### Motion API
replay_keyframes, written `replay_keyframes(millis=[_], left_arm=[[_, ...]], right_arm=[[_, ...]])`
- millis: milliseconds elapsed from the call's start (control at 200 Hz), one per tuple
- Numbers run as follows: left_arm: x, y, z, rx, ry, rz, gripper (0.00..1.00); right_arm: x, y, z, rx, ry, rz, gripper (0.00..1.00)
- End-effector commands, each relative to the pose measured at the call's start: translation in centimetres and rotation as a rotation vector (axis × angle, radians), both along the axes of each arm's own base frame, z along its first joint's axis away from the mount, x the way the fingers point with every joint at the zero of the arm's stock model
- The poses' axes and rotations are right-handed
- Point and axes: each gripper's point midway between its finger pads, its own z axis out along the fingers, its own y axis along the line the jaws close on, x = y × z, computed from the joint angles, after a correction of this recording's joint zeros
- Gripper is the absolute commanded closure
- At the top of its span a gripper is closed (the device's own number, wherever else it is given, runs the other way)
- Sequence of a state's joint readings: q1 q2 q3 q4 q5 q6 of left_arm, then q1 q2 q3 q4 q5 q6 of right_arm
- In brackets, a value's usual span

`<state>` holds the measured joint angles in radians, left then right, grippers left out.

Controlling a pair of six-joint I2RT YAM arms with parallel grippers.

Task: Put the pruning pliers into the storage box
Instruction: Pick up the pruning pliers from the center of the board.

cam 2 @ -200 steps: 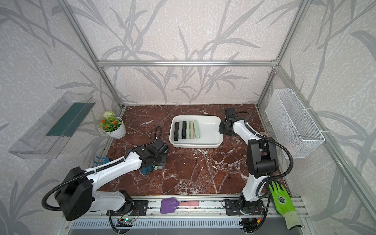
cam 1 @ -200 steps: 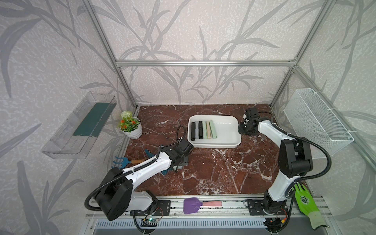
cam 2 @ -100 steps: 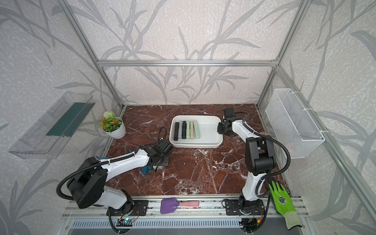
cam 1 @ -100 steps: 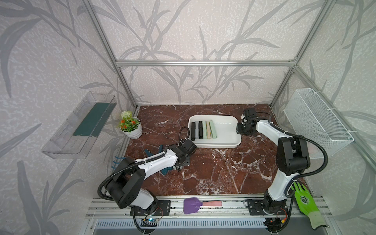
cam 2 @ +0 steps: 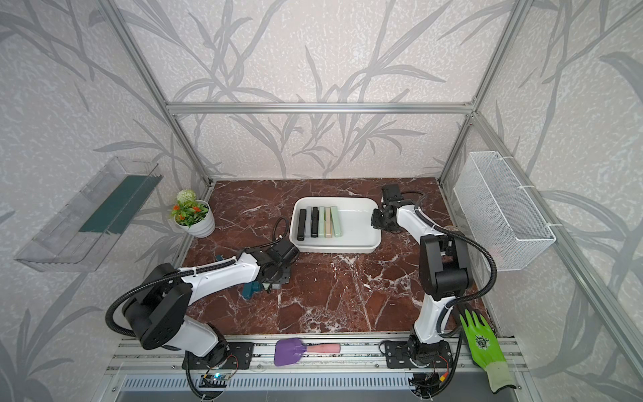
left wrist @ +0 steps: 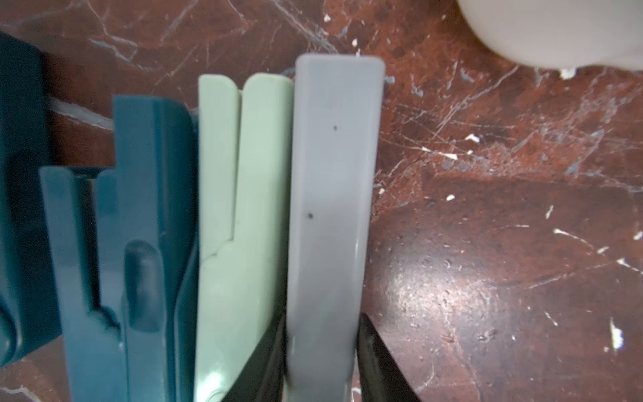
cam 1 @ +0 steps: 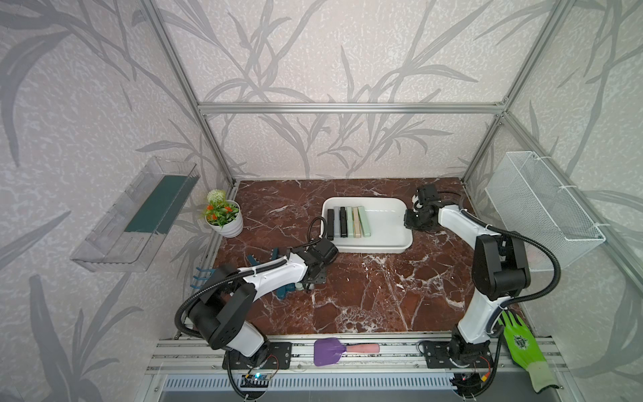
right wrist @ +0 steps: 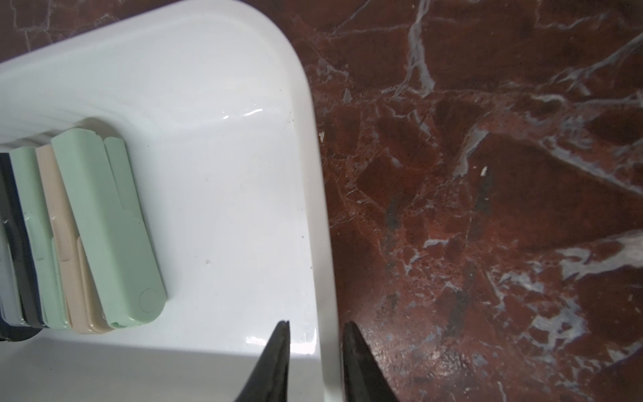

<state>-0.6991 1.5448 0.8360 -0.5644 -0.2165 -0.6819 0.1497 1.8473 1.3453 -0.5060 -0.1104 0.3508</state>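
The white storage box sits mid-table at the back, with several pruning pliers lined up at its left end. More pruning pliers lie side by side on the table near the box's front left corner: grey, pale green and dark teal. My left gripper is low over them, its fingers pressed on both sides of the grey one. My right gripper straddles the box's right rim, one finger inside and one outside.
A flower pot stands at the back left. A purple spatula lies on the front rail and a green glove beside the right arm's base. A wire basket hangs on the right wall, a clear tray on the left.
The left gripper has edged toward the box and narrowed onto the grey pliers. The right gripper has shifted a little left onto the box's rim and narrowed on it.
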Motion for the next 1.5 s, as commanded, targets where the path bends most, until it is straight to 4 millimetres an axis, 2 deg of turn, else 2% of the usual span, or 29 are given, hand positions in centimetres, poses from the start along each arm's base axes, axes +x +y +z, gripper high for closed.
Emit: replay_keyframes(millis=[0,170,255,530,645,765,870,970,1080,1164,1259,1304,1309,1344,1354,1409,1494], left_arm=[[0.7,-0.5,0.2,0.009,-0.021,0.004,0.66],[1.0,-0.6,0.2,0.014,-0.028,0.003,0.71],[1.0,-0.5,0.4,0.019,-0.033,0.003,0.77],[0.9,-0.1,3.3,0.025,-0.078,-0.004,0.89],[0.9,-1.0,5.5,-0.011,-0.1,-0.038,0.92],[1.5,-2.3,8.9,-0.049,-0.152,-0.093,0.92],[2.5,-3.6,12.7,-0.069,-0.215,-0.118,0.92],[4.4,-6.0,16.2,-0.134,-0.291,-0.17,0.91],[7.8,-9.3,19.5,-0.192,-0.399,-0.214,0.91],[10.7,-12.2,20.9,-0.222,-0.436,-0.233,0.91],[13.3,-16.1,21.4,-0.268,-0.406,-0.264,0.91],[14.3,-17.8,20.5,-0.284,-0.373,-0.28,0.91],[14.4,-18.1,21.1,-0.296,-0.383,-0.282,0.91],[15.1,-19.5,19.9,-0.304,-0.36,-0.296,0.91],[15.3,-19.8,20.2,-0.313,-0.366,-0.297,0.91],[16.6,-21.5,19.2,-0.333,-0.35,-0.287,0.92],[18.2,-23.2,18.1,-0.337,-0.341,-0.248,0.92]], right_arm=[[0.6,0.2,0.3,0.007,-0.01,-0.004,0.72],[0.7,0.2,0.3,0.009,-0.014,-0.007,0.72],[0.7,0.3,0.3,0.011,-0.013,-0.007,0.72],[0.4,0.2,-0.3,0.006,-0.007,-0.006,0.72],[0.3,0.3,-0.4,0.016,-0.006,-0.002,0.72],[0.4,0.4,-0.4,0.021,-0.012,-0.001,0.72],[0.5,0.7,-0.5,0.041,-0.014,0.0,0.72],[0.6,0.9,-0.5,0.058,-0.021,-0.006,0.74],[0.5,1.5,-0.4,0.094,-0.022,0.0,0.78],[0.2,2.0,-0.3,0.111,-0.022,-0.001,0.78],[-0.1,2.6,-0.2,0.128,-0.027,0.004,0.78],[-0.1,2.8,-0.1,0.131,-0.031,0.005,0.79],[-0.1,2.8,-0.1,0.132,-0.032,0.005,0.79],[0.0,3.0,0.1,0.136,-0.036,0.004,0.79],[0.0,3.0,0.1,0.138,-0.036,0.003,0.79],[0.2,2.9,0.3,0.139,-0.046,-0.006,0.79],[0.3,2.9,0.3,0.146,-0.044,-0.024,0.79]])
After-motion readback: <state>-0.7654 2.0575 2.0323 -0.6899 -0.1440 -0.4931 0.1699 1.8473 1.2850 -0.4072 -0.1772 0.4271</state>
